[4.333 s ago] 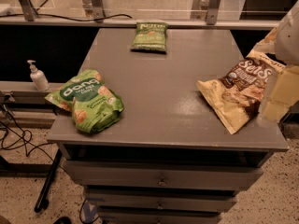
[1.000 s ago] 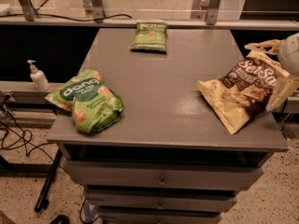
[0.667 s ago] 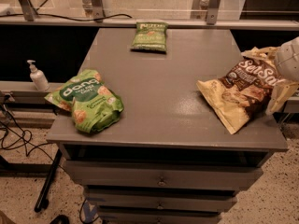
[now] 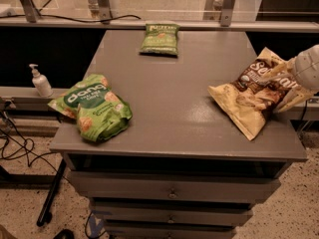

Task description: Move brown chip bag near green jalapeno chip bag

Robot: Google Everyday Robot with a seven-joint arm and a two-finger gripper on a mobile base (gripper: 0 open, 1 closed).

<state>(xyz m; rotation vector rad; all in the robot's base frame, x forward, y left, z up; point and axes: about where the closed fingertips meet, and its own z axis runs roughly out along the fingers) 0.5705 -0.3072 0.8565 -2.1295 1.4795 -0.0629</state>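
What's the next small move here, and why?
Probably close the gripper on the brown chip bag: its open fingers straddle the bag's right end, while the green jalapeno chip bag lies far off at the table's back edge.

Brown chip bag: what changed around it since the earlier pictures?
The gripper has shifted on the right and now sits over the brown chip bag at its right end. The bag itself has barely moved. The green jalapeno chip bag and danq bag stayed put.

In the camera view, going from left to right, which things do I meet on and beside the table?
First the pump bottle → bright-green danq bag → green jalapeno chip bag → brown chip bag → gripper, at that bag's right end.
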